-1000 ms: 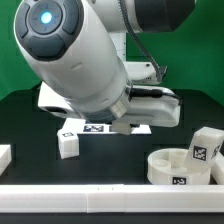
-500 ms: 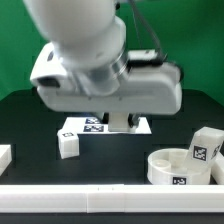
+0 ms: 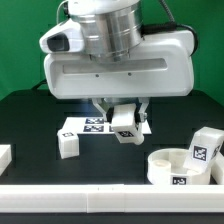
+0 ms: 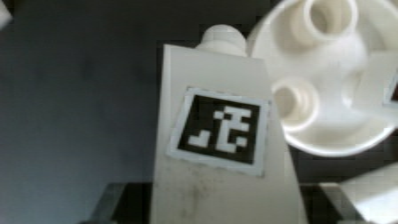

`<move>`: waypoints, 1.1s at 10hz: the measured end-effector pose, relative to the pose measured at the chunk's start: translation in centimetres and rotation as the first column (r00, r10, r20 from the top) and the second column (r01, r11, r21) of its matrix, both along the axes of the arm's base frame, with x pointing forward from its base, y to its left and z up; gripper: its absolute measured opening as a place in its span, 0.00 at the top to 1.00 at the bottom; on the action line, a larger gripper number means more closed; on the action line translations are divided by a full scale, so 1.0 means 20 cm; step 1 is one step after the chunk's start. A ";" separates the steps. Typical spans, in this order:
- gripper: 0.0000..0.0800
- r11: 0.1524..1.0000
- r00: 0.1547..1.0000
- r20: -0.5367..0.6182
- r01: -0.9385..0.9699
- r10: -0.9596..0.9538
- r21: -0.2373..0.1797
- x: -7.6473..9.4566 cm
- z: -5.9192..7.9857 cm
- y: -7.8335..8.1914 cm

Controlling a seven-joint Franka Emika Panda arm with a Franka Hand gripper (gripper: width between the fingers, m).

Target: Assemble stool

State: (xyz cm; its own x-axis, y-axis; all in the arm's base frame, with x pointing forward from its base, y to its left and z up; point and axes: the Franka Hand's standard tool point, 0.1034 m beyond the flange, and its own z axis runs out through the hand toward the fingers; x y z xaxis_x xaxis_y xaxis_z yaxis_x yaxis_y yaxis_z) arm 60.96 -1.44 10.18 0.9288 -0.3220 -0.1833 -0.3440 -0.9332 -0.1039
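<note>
My gripper (image 3: 123, 116) hangs above the table's middle, shut on a white stool leg block (image 3: 125, 124) that bears a black-and-white tag. In the wrist view the leg (image 4: 214, 130) stands out lengthwise from between the two dark fingers (image 4: 128, 200), tag facing the camera. The round white seat (image 3: 172, 168) lies at the exterior view's right front; in the wrist view the seat (image 4: 338, 75) shows its holes beyond the leg's tip. A second leg (image 3: 205, 148) stands in the seat. A third leg (image 3: 68, 143) lies on the table to the exterior view's left.
The marker board (image 3: 88, 126) lies flat on the black table just behind and below the held leg. A white block (image 3: 4, 155) shows at the exterior view's left edge. A white rail (image 3: 110, 198) runs along the front.
The arm has turned and risen. The hand now faces the camera squarely, and the held leg has come into plain view under it, lifted above the marker board.
</note>
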 end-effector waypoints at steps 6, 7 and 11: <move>0.59 0.982 0.926 0.357 -0.065 0.125 -0.176 0.14 0.08 0.14; 0.59 0.981 0.914 0.386 -0.057 0.127 -0.187 0.15 0.08 0.13; 0.59 0.953 0.887 0.381 -0.177 0.262 -0.244 0.14 0.11 0.26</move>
